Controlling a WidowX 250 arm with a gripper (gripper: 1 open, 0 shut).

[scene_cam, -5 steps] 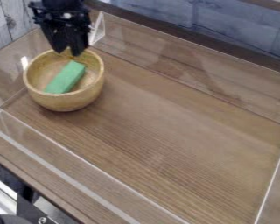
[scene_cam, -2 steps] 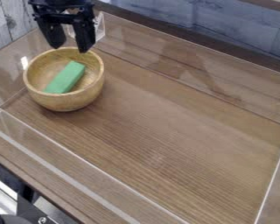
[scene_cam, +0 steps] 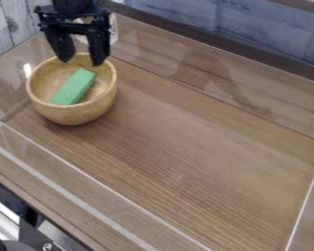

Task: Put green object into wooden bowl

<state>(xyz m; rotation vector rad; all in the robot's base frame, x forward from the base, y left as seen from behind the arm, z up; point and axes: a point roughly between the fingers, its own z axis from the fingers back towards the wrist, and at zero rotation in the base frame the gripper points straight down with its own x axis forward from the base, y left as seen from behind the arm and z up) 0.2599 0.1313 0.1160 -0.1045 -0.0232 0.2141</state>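
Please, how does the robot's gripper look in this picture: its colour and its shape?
The black gripper is dark all over, with two long, thin fingers that hang from a blocky black body. No markings or cables can be made out at this picture size.

A round, light tan wooden bowl (scene_cam: 74,93) is seen near the far left corner of a wooden table (scene_cam: 186,147), which is enclosed by low transparent walls (scene_cam: 226,74). A bright green object (scene_cam: 76,86), flat and rectangular, is lying inside the bowl's hollow, tilted against the inner slope. Directly above the bowl's far rim a black gripper (scene_cam: 78,49) is held pointing down, its two fingers spread wide apart with nothing between them. The fingertips are seen just above the green block, clear of it. A grey tiled wall (scene_cam: 251,25) is visible behind the table.
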